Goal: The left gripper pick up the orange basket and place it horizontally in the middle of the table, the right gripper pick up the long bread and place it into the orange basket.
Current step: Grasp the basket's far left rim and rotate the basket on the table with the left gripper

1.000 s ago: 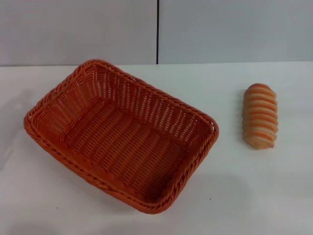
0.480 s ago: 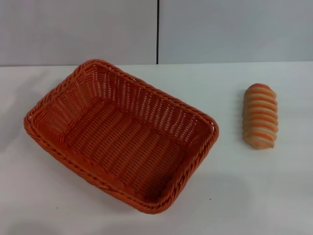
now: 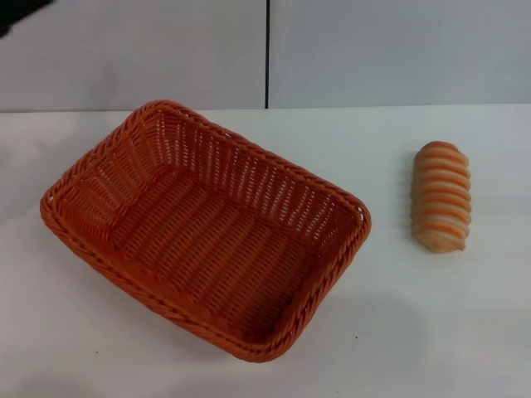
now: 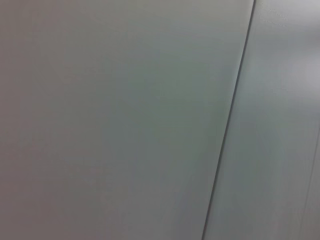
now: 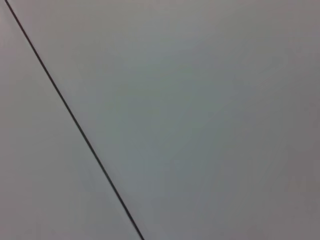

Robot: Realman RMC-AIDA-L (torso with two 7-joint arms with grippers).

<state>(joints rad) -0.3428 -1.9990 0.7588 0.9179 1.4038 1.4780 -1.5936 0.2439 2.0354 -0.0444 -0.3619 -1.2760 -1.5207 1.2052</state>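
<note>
Left hand: only dark sliver (image 3: 21,10) at far-left corner; we cannot tell its opening. Orange basket (image 3: 203,228) sits skewed, left of counter (image 3: 398,332) centre. We advise gripping near-left rim, then turning it square. Long bread (image 3: 441,196) lies right, apart. Right hand unseen.

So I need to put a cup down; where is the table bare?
Bare table: the strip between the basket and the bread, the front right, and behind the bread to the wall. The left side is crowded by the basket.
</note>
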